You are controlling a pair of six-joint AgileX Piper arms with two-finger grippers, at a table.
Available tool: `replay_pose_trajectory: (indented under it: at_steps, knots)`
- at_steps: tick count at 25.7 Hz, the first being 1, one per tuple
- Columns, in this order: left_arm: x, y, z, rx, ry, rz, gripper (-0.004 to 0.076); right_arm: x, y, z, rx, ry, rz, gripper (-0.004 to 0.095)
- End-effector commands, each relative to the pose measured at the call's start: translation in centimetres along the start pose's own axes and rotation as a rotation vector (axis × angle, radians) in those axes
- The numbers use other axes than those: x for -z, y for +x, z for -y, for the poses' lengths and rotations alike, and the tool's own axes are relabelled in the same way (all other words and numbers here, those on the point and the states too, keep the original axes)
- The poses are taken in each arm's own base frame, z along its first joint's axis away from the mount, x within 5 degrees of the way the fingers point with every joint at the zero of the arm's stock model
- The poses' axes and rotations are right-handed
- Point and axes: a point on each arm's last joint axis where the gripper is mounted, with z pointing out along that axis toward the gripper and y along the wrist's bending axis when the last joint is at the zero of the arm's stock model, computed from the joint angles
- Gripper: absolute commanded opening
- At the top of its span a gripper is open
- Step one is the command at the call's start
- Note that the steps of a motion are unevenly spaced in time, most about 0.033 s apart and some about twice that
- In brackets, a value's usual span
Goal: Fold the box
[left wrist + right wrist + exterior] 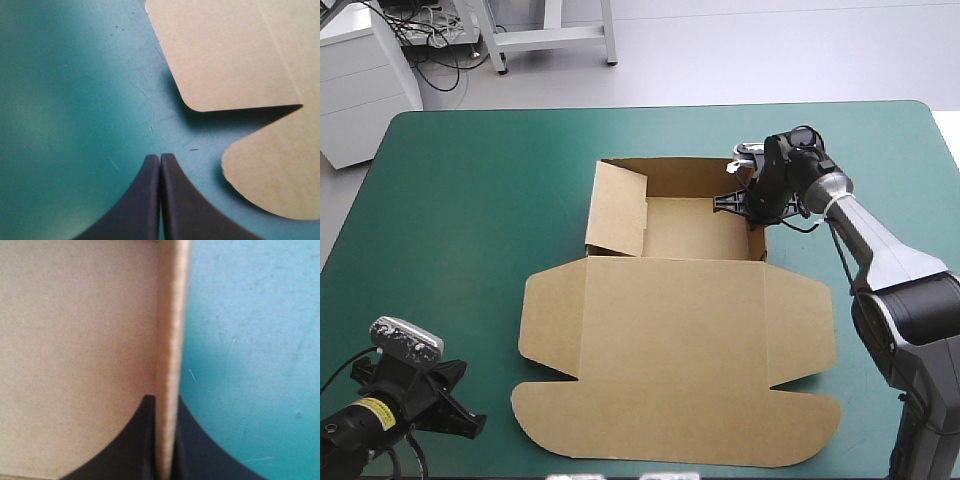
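Observation:
The brown box (670, 330) lies in the middle of the table as an open tray with its lid flat toward the near edge. Its far wall and right wall stand raised; the left wall flap (617, 208) leans inward. My right gripper (745, 200) is at the tray's right wall, shut on the box, with the wall's edge (170, 340) pinched between its fingers (137, 440). My left gripper (470, 425) rests near the table's near left corner, shut on nothing, just short of the lid's rounded corner flaps (270, 175).
Teal-green cover (450, 220) lies bare to the left of the box and along the far edge. The table's right edge is close behind the right arm.

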Motion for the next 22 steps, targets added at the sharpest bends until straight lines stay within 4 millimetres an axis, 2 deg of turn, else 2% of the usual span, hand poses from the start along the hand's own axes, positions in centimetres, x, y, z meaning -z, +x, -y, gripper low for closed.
replay_pose_trajectory:
  at_steps: [1,3,4,5,6,7,8,10,15,18,22]
  knots:
    - [0.4,-1.2,0.0,0.015,0.003,0.086,-0.0032,3.9,-0.8,0.7,0.030,0.002,0.104,-0.0023]
    - [0.4,-1.3,0.0,0.015,0.002,0.103,-0.0032,5.2,-1.5,1.8,0.006,0.006,0.152,-0.0023]
    - [0.4,-1.4,0.0,0.015,0.001,0.113,-0.0032,7.5,-2.4,3.5,-0.007,0.016,0.233,-0.0023]
    - [0.4,-1.4,0.0,0.015,0.000,0.116,-0.0032,8.9,-2.7,4.3,-0.004,0.025,0.272,-0.0023]
    - [0.4,-1.5,0.0,0.015,0.000,0.123,-0.0032,11.4,-3.1,6.9,-0.010,0.063,0.328,-0.0023]
    - [0.4,-1.5,0.0,0.015,0.000,0.125,-0.0032,12.3,-3.1,8.1,-0.018,0.088,0.342,-0.0023]
    - [0.4,-1.5,0.0,0.015,0.000,0.126,-0.0032,14.2,-2.8,11.4,-0.059,0.152,0.369,-0.0023]
    - [0.4,-1.5,0.0,0.015,0.000,0.126,-0.0032,15.4,-2.3,15.8,-0.141,0.242,0.396,-0.0023]
    - [0.5,-1.6,-0.1,0.020,-0.001,0.136,-0.0032,16.2,-1.0,23.0,-0.301,0.329,0.418,-0.0022]
    - [0.5,-1.8,-0.1,0.020,-0.003,0.160,-0.0032,15.3,-0.5,25.8,-0.357,0.359,0.401,-0.0022]
    - [0.5,-2.0,-0.1,0.020,-0.004,0.179,-0.0032,13.9,-0.4,28.3,-0.402,0.375,0.393,-0.0019]
